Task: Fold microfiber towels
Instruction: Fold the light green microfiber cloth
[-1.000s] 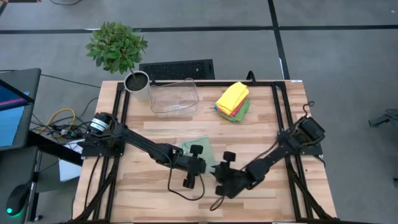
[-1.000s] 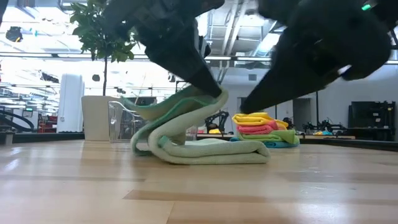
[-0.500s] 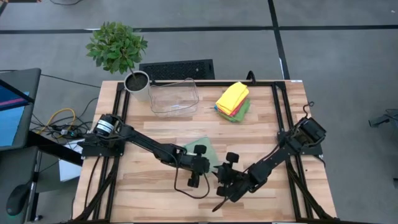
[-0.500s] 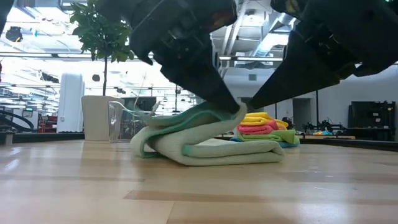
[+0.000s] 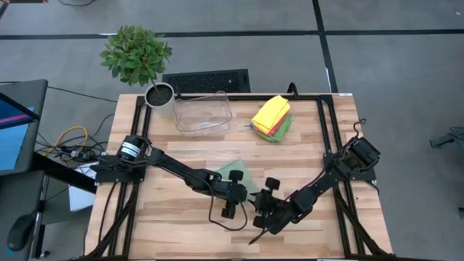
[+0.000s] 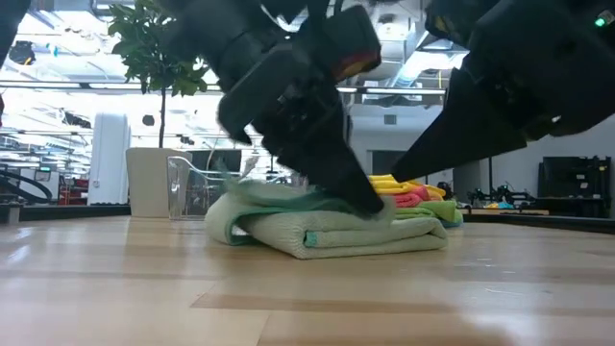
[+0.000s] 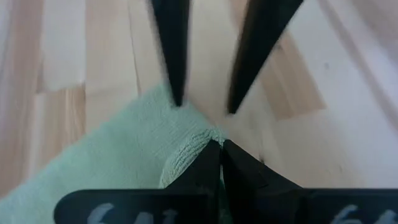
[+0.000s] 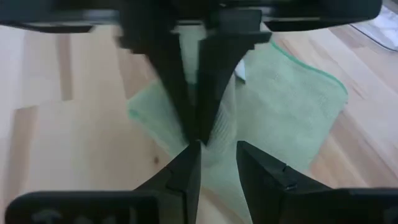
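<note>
A pale sage green towel (image 6: 327, 229) lies folded, seemingly in several layers, mid-counter; a yellow-topped stack of towels (image 5: 272, 118) sits well behind it.

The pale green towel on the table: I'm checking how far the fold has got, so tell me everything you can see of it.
The pale green towel is a soft, fuzzy cloth with a darker green stitched edge, lying doubled into stacked layers near the middle of the wooden table. Its top layer is rumpled, not flat. The left gripper, shut, pinches one folded edge down near the table. The right gripper is partly open at the same edge, facing the left one. The colourful towel stack lies apart, farther back.
</note>
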You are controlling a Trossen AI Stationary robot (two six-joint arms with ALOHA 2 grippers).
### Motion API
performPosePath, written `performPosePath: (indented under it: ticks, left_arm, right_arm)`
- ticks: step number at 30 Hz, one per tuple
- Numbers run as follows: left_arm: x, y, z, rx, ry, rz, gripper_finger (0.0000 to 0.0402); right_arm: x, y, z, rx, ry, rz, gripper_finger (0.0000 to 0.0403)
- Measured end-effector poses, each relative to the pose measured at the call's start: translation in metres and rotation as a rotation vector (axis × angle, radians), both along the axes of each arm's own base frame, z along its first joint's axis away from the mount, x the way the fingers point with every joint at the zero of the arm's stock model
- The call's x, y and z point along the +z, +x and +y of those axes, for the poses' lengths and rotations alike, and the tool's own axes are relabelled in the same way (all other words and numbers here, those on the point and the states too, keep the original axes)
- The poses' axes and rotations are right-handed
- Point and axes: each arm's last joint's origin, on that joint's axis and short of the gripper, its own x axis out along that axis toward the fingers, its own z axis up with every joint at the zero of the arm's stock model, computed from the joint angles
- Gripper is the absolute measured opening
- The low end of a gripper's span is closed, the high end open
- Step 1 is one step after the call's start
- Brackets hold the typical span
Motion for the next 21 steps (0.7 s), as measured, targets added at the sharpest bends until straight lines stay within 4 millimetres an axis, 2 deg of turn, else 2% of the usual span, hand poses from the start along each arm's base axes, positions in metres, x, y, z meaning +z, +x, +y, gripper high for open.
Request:
performPosePath:
  ticks: [8, 11, 21]
  left_arm:
    - [0.003, 0.003, 0.006, 0.045, 0.023, -0.036, 0.0002]
    - [-0.005, 0.006, 0.009, 0.091, 0.047, -0.033, 0.0008]
    - [-0.012, 0.009, 0.007, 0.063, 0.011, -0.045, 0.0093]
  right_arm:
    - [0.000, 0.000, 0.000, -0.006, -0.008, -0.002, 0.0125]
    - [0.000, 0.000, 0.000, -0.006, -0.006, -0.006, 0.0125]
    - [-0.001, -0.001, 0.000, -0.011, 0.011, 0.007, 0.0125]
